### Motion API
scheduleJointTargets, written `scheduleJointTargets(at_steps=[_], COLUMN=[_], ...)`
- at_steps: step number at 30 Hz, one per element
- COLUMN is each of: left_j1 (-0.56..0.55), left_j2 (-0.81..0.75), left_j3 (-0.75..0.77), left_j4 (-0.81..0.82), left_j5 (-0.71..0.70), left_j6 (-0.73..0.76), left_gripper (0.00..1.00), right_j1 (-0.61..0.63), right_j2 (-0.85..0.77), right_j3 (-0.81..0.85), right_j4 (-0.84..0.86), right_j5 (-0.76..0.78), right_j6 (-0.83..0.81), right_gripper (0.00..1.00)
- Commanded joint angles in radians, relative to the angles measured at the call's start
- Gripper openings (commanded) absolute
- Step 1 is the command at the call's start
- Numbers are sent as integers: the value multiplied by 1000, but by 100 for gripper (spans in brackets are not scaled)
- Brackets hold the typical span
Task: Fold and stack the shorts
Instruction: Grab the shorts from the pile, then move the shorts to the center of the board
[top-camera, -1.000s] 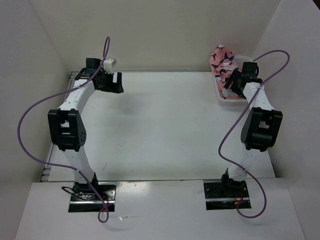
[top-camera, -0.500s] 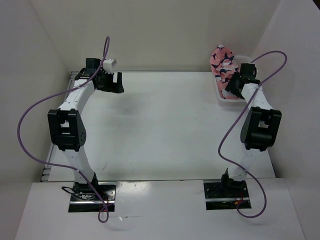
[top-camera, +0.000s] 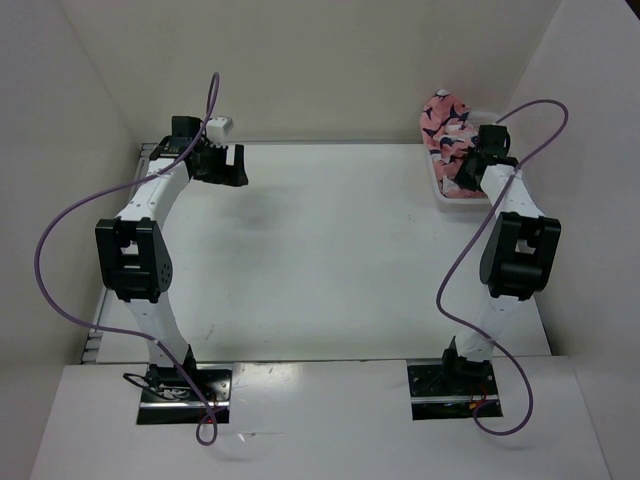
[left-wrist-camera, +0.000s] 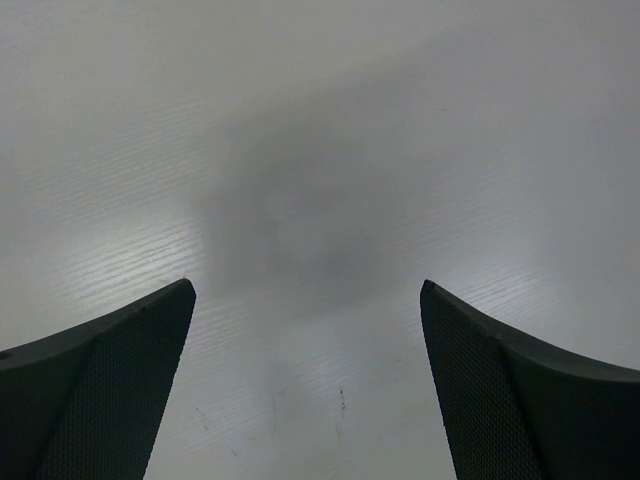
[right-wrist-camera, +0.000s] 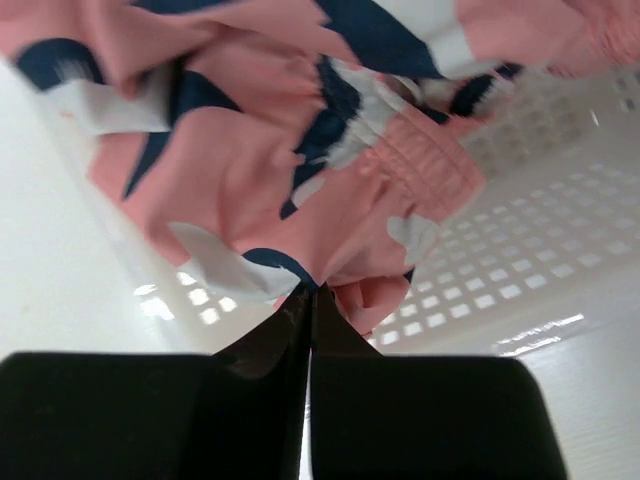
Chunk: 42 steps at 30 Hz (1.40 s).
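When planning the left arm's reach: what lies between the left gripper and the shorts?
Only bare white table, up to the white basket holding the shorts; the top external view shows the whole stretch from the left gripper.

Shorts (top-camera: 445, 115) in basket (top-camera: 448, 199), far right corner of table (top-camera: 320, 260).

A matte white surface (top-camera: 320, 260) with a faint grain is closed in on the left, back and right by plain off-white walls (top-camera: 320, 70). The light is soft and even. It leaves only a blurred grey shadow (left-wrist-camera: 310, 230) on the surface.
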Motion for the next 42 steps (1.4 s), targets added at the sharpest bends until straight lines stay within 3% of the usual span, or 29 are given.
scheduleJointTargets(at_steps=[1, 5, 12, 19, 22, 26, 31, 39, 42], left_j1=[4, 4, 4, 4, 4, 4, -6, -6, -6], left_j2=[-30, -39, -61, -131, -171, -211, -240, -240, -240], left_j3=[7, 21, 88, 36, 6, -19, -56, -10, 19], left_j4=[21, 30, 30, 30, 30, 30, 30, 41, 41], left_j5=[34, 34, -22, 12, 12, 12, 12, 3, 3], left_j6=[-15, -15, -15, -15, -15, -15, -15, -15, -15], left_gripper=[100, 100, 100, 100, 100, 100, 100, 100, 100], right_j1=[37, 74, 84, 217, 306, 317, 359, 390, 415], right_j2=[-38, -93, -174, -295, -352, -363, -288, -67, 13], right_j3=[97, 201, 189, -56, -65, 54, 324, 986, 1241], right_j4=[28, 39, 48, 73, 82, 73, 111, 210, 256], right_j5=[-56, -95, -101, -81, -61, -92, -38, 181, 157], right_j6=[-19, -38, -16, -82, -105, -105, -144, -191, -228], right_gripper=[0, 0, 0, 0, 0, 0, 0, 0, 0])
